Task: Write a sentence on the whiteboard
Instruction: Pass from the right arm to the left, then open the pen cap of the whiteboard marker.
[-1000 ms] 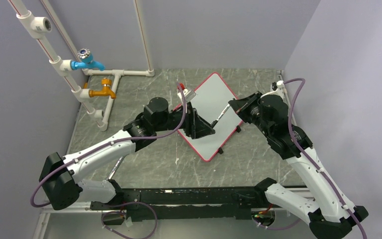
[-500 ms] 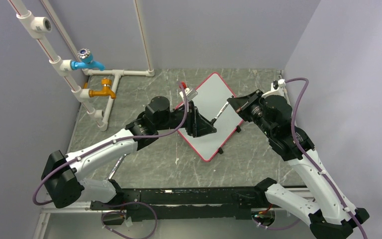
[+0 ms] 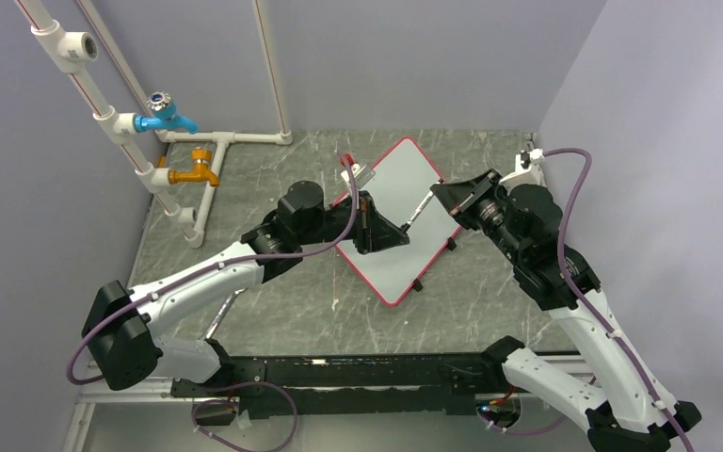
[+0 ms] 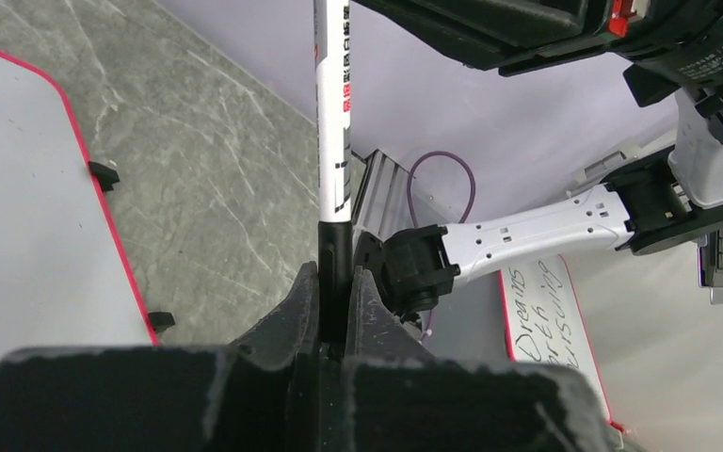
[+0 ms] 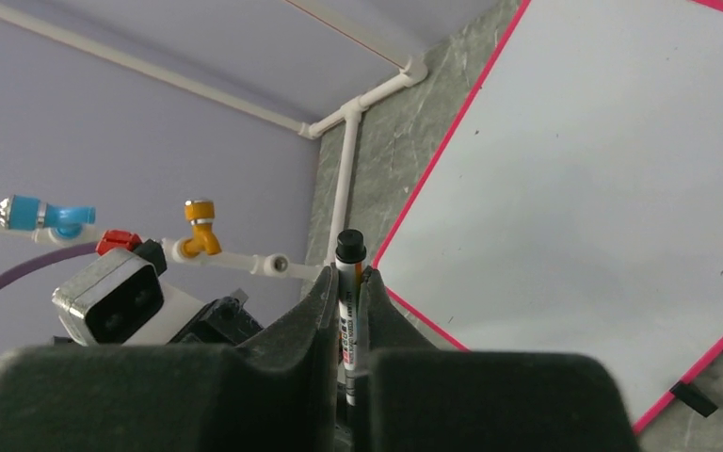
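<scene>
Whiteboard (image 3: 400, 184), a flat white square with a thin red rim, lies on the grey marbled table (image 3: 273, 188) between both arms. It is turned like a diamond, one corner toward the back wall, its diagonal running near to far. From above, the left gripper (image 3: 401, 232) hides its left part; the right wrist view shows its face blank. A white-barrelled, black-ended marker (image 3: 421, 209) crosses over it, the left gripper clamped on the black end and the right gripper (image 3: 438, 196) on the barrel.
</scene>
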`<state>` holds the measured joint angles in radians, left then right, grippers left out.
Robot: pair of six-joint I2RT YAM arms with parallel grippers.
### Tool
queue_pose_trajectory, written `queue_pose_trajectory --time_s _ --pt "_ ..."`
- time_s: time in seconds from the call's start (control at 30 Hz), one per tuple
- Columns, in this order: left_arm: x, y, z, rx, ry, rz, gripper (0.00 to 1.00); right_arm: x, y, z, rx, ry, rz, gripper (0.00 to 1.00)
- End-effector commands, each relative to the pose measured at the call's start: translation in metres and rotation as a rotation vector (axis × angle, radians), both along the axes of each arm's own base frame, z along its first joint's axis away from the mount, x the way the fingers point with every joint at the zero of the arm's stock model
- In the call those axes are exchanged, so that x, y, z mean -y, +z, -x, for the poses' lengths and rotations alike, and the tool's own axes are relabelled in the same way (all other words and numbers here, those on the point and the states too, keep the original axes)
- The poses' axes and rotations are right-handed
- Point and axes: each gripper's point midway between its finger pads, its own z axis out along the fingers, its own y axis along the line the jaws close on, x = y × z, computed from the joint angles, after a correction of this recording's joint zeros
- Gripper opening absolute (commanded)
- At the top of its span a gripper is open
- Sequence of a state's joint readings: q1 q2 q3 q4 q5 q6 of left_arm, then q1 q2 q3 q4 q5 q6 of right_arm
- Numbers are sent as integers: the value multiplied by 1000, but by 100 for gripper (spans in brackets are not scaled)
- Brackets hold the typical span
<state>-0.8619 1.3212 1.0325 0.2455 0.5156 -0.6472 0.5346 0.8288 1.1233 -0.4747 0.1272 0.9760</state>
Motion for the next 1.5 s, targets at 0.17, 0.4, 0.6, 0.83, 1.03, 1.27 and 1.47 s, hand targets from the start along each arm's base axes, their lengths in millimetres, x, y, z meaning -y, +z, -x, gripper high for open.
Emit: queue_pose_trajectory --time_s 0.17,0.4,0.6,0.83,1.03,1.27,1.47 --pt "-19 28 12 183 -105 -102 0 -27 20 22 157 247 81 41" --pt "-56 40 12 245 -180 -161 0 -42 37 36 257 389 81 52" --pt "-78 43 14 273 -268 -203 0 -65 56 57 371 617 73 53" --pt "-90 51 18 320 -338 -197 0 -81 58 62 395 758 88 53" --pt "-90 53 16 345 -358 -200 0 -94 57 69 421 887 76 52" --pt "-91 53 15 347 -371 -224 0 -98 45 71 441 978 125 48" --pt "-93 46 11 314 -366 -276 0 -102 35 72 421 1028 120 44"
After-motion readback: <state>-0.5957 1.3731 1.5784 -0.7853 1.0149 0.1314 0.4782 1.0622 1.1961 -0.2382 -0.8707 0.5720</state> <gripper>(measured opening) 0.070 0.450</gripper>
